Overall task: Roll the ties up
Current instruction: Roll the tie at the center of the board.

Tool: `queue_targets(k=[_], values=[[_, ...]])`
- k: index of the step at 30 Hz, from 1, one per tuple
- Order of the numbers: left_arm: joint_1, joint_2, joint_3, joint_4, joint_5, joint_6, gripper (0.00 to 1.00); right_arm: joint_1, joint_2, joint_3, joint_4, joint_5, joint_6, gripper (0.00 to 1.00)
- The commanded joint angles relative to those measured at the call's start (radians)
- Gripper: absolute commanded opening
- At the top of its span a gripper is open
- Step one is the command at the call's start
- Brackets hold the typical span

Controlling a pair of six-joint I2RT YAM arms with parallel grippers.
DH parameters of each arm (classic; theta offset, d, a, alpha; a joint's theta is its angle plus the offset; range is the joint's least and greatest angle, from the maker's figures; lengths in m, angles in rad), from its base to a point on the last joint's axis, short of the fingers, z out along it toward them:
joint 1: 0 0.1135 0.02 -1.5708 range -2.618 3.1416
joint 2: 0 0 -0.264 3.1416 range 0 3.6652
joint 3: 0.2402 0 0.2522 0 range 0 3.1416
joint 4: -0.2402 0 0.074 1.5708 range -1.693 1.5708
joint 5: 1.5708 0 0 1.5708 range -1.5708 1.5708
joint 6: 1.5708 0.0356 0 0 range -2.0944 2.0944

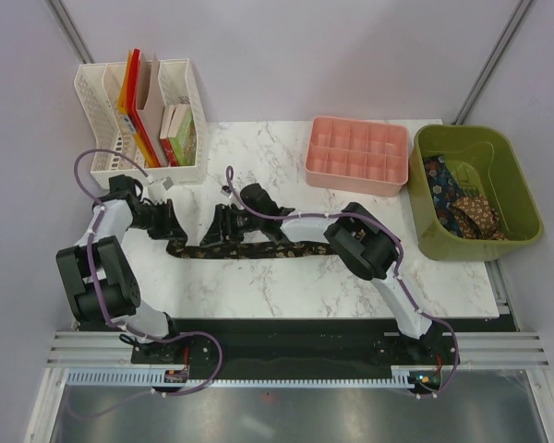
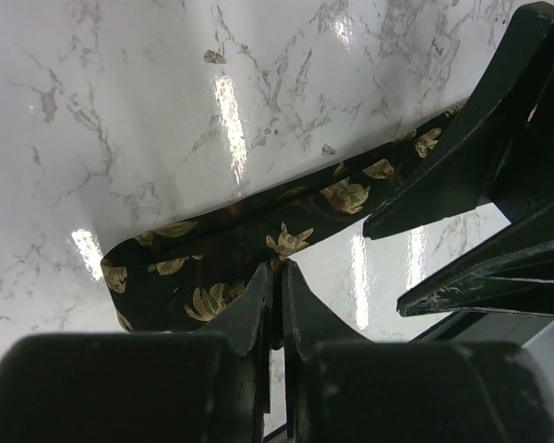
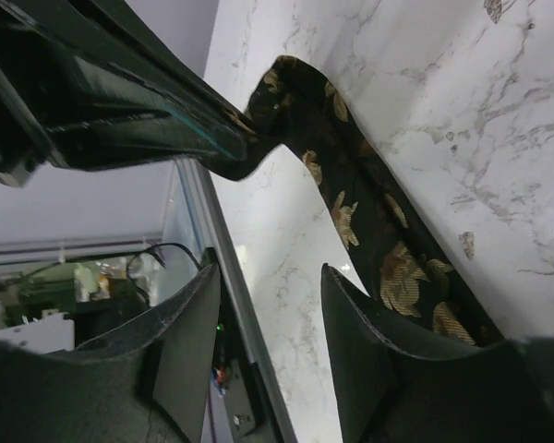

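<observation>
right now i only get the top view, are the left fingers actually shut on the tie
Observer: Yes. The left fingers are shut on the edge of the tie, near its end.
Operator: and the right ones
Observer: The right fingers stand apart with nothing between them; the tie runs beside one of them.
Operator: is that gripped end lying flat
Observer: No. In the right wrist view it bends up off the table where the left fingers pinch it.

Bright, even overhead light — white glare streaks on the marble table [image 2: 226,115]; wrist-view foregrounds soft.
</observation>
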Motion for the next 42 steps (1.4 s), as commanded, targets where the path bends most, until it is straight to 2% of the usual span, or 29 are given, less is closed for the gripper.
queue_targets(k=[1, 7, 14, 17, 18, 22, 32, 38, 42], values=[[-0.023, 0.051, 0.013, 0.012, 0.008, -0.031, 0.09, 0.001, -0.029, -0.039, 0.17, 0.009, 0.195, 0.56], [-0.035, 0.085, 0.029, -0.012, 0.033, -0.021, 0.15, 0.001, -0.012, -0.085, 0.232, 0.04, 0.291, 0.59], [-0.035, 0.147, 0.061, -0.061, 0.041, -0.016, 0.2, 0.007, -0.011, -0.089, 0.198, 0.095, 0.357, 0.57], [-0.034, 0.164, 0.075, -0.075, 0.042, -0.024, 0.26, 0.022, -0.007, -0.09, 0.176, 0.126, 0.367, 0.57], [-0.034, 0.167, 0.073, -0.078, 0.048, -0.028, 0.31, 0.033, -0.006, -0.09, 0.176, 0.133, 0.38, 0.57], [-0.032, 0.184, 0.084, -0.08, 0.045, -0.048, 0.34, 0.054, 0.011, -0.089, 0.196, 0.167, 0.41, 0.59], [-0.009, 0.22, 0.095, -0.086, 0.068, -0.093, 0.32, 0.085, 0.015, -0.09, 0.157, 0.239, 0.41, 0.55], [-0.008, 0.215, 0.088, -0.081, 0.068, -0.103, 0.28, 0.09, 0.035, -0.044, 0.106, 0.305, 0.371, 0.53], [-0.008, 0.218, 0.09, -0.083, 0.07, -0.105, 0.33, 0.093, 0.055, -0.01, 0.071, 0.333, 0.354, 0.53]])
